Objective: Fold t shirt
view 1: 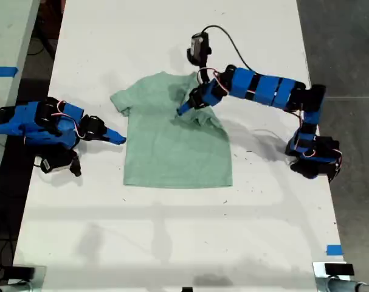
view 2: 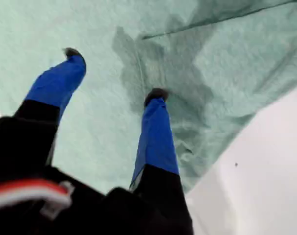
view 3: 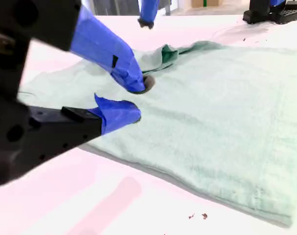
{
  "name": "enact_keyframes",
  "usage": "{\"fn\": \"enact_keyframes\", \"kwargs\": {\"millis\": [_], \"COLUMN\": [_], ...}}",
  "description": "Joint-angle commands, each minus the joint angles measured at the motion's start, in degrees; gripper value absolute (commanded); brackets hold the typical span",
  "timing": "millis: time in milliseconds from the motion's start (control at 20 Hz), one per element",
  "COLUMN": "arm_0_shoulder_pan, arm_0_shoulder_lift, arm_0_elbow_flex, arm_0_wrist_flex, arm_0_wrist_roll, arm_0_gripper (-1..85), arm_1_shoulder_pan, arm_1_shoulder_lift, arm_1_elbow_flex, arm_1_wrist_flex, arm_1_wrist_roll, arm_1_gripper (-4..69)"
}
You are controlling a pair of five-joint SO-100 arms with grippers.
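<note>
The pale mint t shirt [view 1: 172,152] lies flat on the white table [view 1: 172,231], neck toward the far edge. Its sleeve on the exterior view's right is bunched inward over the chest. My first gripper [view 1: 184,109] reaches in from the exterior view's right and hovers over that rumpled upper part. In the first wrist view, my first gripper [view 2: 114,73] is open, with only the t shirt [view 2: 236,63] below. My second gripper [view 1: 118,139] sits at the hem-side edge on the exterior view's left. In the second wrist view, my second gripper [view 3: 133,100] is slightly open and empty beside the t shirt [view 3: 212,107].
Blue tape [view 1: 334,249] marks the table near the exterior view's lower right. More blue tape [view 1: 2,71] lies on a neighbouring surface at the exterior view's left. Dark floor runs along the exterior view's right. The first arm's base [view 1: 312,158] stands near that table edge.
</note>
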Motion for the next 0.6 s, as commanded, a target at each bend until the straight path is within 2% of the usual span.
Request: {"fn": "enact_keyframes", "kwargs": {"millis": [0, 50, 150, 300, 400, 500, 550], "arm_0_shoulder_pan": [0.26, 0.26, 0.26, 0.26, 0.26, 0.26, 0.26], "arm_0_shoulder_lift": [0.44, 0.44, 0.44, 0.44, 0.44, 0.44, 0.44], "arm_0_elbow_flex": [0.26, 0.26, 0.26, 0.26, 0.26, 0.26, 0.26], "arm_0_wrist_flex": [-0.79, -0.79, -0.79, -0.79, -0.79, -0.79, -0.79], "arm_0_wrist_roll": [-0.7, -0.7, -0.7, -0.7, -0.7, -0.7, -0.7], "arm_0_gripper": [5.8, 5.8, 5.8, 5.8, 5.8, 5.8, 5.8], "arm_1_shoulder_pan": [3.34, 3.34, 1.67, -4.57, -10.63, -11.43, -11.95], "arm_1_shoulder_lift": [19.42, 26.89, 46.23, 80.51, 102.66, 121.73, 120.06], "arm_1_elbow_flex": [2.11, 6.94, 24.7, 57.13, 79.8, 98.35, 100.72], "arm_1_wrist_flex": [8.96, 11.07, 10.37, 5.01, -0.79, 0.35, -1.05], "arm_1_wrist_roll": [5.01, 7.21, 12.48, 19.16, 24.17, 26.54, 25.93], "arm_1_gripper": [0.2, 0.2, 0.2, 0.1, 0.3, 0.4, 0.4]}}
